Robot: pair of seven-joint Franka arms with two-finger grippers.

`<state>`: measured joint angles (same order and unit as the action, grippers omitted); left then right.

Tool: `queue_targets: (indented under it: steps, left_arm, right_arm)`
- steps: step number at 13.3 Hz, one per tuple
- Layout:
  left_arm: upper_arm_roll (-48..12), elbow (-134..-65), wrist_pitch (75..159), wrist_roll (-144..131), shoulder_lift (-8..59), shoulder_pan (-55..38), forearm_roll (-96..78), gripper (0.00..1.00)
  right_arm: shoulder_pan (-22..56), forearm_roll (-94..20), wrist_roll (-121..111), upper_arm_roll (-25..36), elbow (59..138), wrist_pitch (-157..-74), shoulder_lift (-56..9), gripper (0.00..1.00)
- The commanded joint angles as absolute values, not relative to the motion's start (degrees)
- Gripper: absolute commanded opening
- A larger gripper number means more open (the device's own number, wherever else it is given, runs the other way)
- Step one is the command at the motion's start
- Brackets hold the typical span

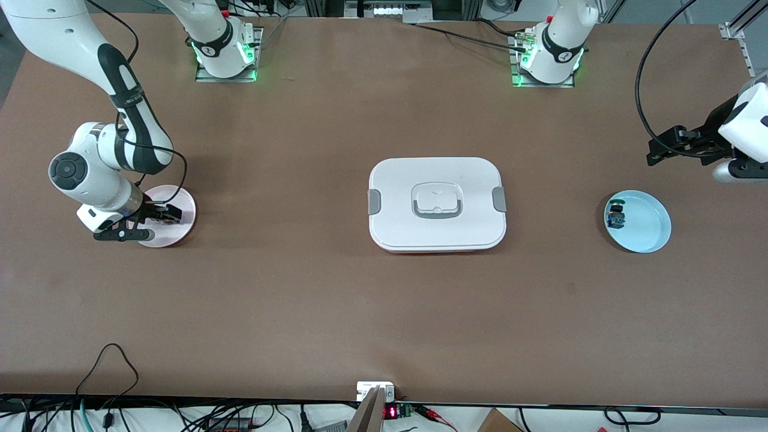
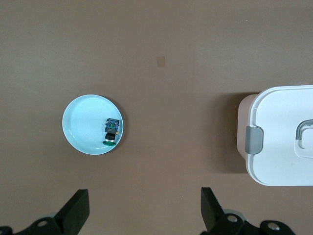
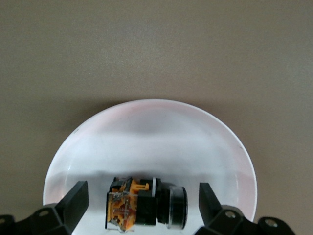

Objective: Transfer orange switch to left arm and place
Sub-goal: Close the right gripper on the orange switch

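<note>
The orange switch (image 3: 142, 204) lies on its side on a pale pink plate (image 3: 146, 137), black body with an orange-and-brass end. My right gripper (image 3: 143, 198) is low over that plate (image 1: 180, 201) at the right arm's end of the table, open, one finger on each side of the switch without gripping it. In the front view the gripper (image 1: 147, 223) hides the switch. My left gripper (image 1: 657, 151) hangs open and empty in the air at the left arm's end (image 2: 144, 205). The white box (image 1: 437, 204) sits mid-table between the two plates.
A light blue plate (image 1: 648, 225) at the left arm's end holds a small black component with blue and green parts (image 1: 616, 216). The left wrist view shows that plate (image 2: 78, 122), the component (image 2: 111, 131) and one end of the box (image 2: 279, 134). Cables run along the table's front edge.
</note>
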<state>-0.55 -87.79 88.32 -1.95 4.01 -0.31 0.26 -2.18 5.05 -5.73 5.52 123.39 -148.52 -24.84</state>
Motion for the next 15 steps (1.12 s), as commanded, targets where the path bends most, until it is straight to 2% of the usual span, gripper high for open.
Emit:
queue_targets:
  steps: [1,15]
  left_arm:
    - [-0.7,-86.1,87.2,-2.7,4.6,-0.5,1.5,1.00]
    - [-0.6,-86.2,87.5,-3.0,4.6,-0.2,1.3,1.00]
  right_arm:
    - [-2.7,5.4,-5.7,5.2,126.2,-152.5,-24.3,1.00]
    - [-3.6,5.4,-6.4,5.2,126.9,-151.3,-24.3,1.00]
